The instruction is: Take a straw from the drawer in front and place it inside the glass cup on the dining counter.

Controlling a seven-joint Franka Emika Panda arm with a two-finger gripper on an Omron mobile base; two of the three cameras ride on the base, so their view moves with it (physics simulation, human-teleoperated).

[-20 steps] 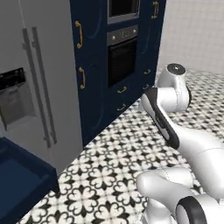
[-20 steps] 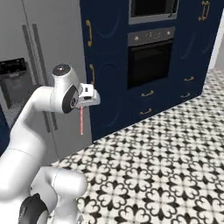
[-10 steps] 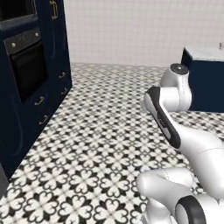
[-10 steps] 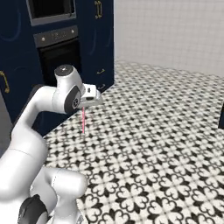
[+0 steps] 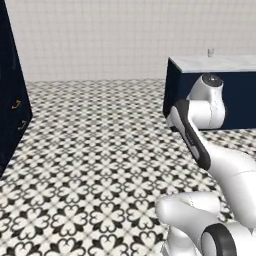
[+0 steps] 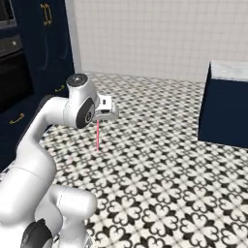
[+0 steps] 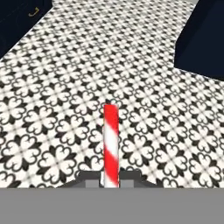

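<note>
patterned floor (image 7: 52, 87) below; straw (image 7: 111, 144) clamped between fingers (image 7: 89, 178).

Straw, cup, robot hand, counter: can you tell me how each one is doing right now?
straw: held, hanging straight down over the floor, not in the cup yet.
gripper: jaws shut on the straw.
glass cup: upright on the counter, far away; contents too small to tell.
dining counter: glass cup standing on top.

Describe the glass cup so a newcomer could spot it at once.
Find the navy-based dining counter with the pale marble top, standing clear of the tiled back wall in the left base view. Near its far edge stands the glass cup, small, clear and handleless, the one upright object visible on that slab.
</note>
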